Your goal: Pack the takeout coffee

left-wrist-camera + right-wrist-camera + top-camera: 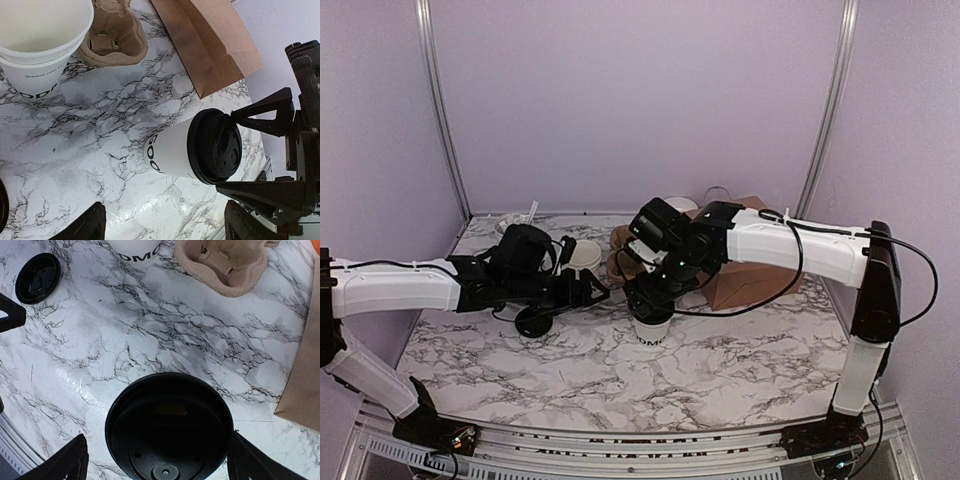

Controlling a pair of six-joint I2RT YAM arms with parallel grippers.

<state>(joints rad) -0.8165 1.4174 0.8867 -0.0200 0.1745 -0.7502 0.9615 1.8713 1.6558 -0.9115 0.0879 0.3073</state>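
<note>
The takeout coffee (652, 328), a small white paper cup with dark lettering and a black lid, stands on the marble table centre. My right gripper (651, 300) hangs right over it. In the right wrist view the lid (170, 425) sits between my open right gripper (159, 440); the right finger is at its rim and the left finger stands a little off it. My left gripper (592, 291) is open and empty, just left of the cup. In the left wrist view the cup (175, 152) is ahead of my left gripper (162, 225), with nothing between its fingers.
A stack of open white cups (584, 257) and a brown pulp cup tray (623, 255) stand behind the cup. A brown paper bag (750, 272) lies at the right. A loose black lid (533, 322) lies at the left. A white canister with sticks (516, 222) is at the back left.
</note>
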